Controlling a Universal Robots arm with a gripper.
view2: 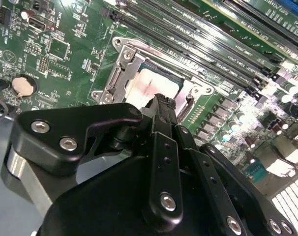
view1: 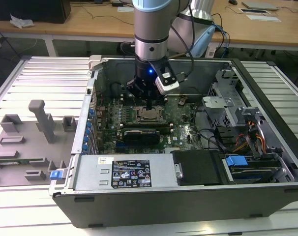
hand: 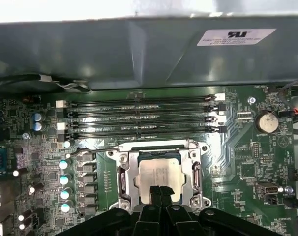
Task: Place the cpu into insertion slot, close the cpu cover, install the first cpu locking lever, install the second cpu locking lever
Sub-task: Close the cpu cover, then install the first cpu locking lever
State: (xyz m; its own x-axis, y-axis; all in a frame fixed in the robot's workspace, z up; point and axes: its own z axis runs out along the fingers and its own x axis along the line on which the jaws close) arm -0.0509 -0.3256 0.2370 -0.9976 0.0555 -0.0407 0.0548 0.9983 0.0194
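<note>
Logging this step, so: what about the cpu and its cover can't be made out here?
- cpu: one edge, hidden by the gripper in both wrist views.
- Whether the fingertips touch the cpu: unclear.
- cpu cover: whether it is latched, too small in the exterior view.

No wording can be made out. A black label (view1: 132, 173) with small white marks sits on the power supply box (view1: 124, 172) in the exterior view. In the first wrist view, a white sticker (hand: 236, 37) with dark print sits on the case wall (hand: 139, 54), and the green circuit board (hand: 242, 147) carries tiny white lettering.
</note>
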